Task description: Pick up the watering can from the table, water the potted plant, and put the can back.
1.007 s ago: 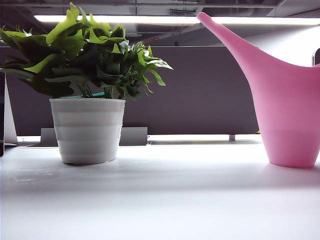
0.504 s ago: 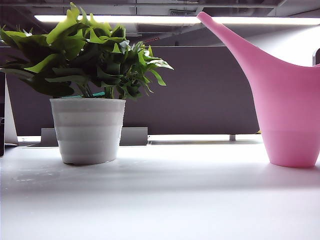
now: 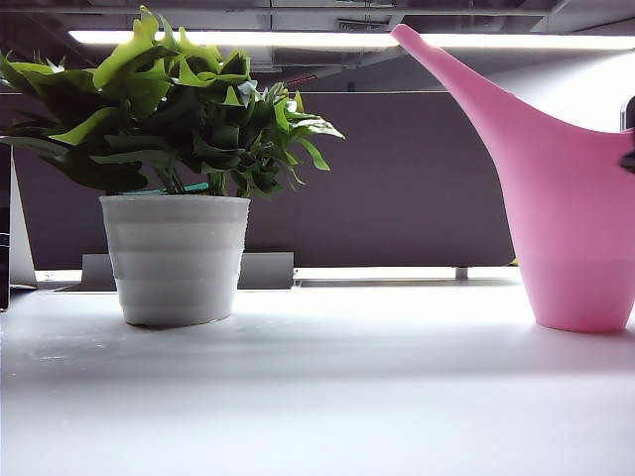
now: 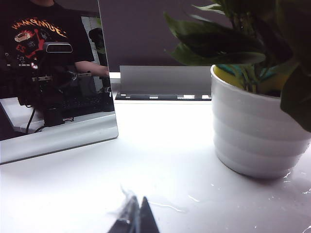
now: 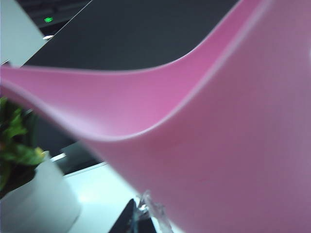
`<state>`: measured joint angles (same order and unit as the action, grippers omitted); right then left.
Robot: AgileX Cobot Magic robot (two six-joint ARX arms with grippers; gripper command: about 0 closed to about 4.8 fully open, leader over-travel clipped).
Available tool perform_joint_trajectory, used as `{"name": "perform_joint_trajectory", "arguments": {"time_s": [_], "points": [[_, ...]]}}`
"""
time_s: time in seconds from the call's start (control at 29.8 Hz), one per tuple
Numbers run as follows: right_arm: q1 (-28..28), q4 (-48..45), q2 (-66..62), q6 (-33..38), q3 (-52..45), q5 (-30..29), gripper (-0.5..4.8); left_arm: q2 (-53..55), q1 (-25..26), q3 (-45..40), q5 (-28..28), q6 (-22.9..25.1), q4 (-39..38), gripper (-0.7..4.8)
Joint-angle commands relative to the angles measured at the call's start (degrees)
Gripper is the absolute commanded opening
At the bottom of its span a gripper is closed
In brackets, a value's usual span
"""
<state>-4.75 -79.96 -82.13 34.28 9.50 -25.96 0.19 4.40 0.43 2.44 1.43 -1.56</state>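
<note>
- Closing in: right gripper pressed together hard against the watering can, probably seeking a hold; contact unclear.
- Left gripper pressed together, parked near potted plant.

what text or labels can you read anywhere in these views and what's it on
Orange lettering on the black T-shirt of the person seen in the left wrist view: too blurred and partly hidden to read.
Nothing printed shows on the watering can, the potted plant or the table.
The left gripper and right gripper carry no markings.
</note>
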Motion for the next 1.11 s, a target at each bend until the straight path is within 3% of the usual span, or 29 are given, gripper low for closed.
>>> {"name": "perform_joint_trajectory", "arguments": {"time_s": [0.03,0.87,1.04,1.11], "points": [[4.04,-0.85,0.20,0.42,0.02,3.15,-0.06,0.04,0.00,0.07,0.20,-0.17,0.35,-0.05],[5.92,0.90,0.13,0.15,0.00,3.13,-0.06,0.04,0.00,0.07,0.20,-0.17,0.35,-0.05],[5.88,0.79,0.68,-5.95,0.00,3.61,-0.06,0.04,0.00,0.07,0.20,-0.17,0.35,-0.05],[5.88,4.90,4.24,-5.99,-0.07,3.17,-0.06,0.04,0.00,0.07,0.20,-0.17,0.35,-0.05]]}}
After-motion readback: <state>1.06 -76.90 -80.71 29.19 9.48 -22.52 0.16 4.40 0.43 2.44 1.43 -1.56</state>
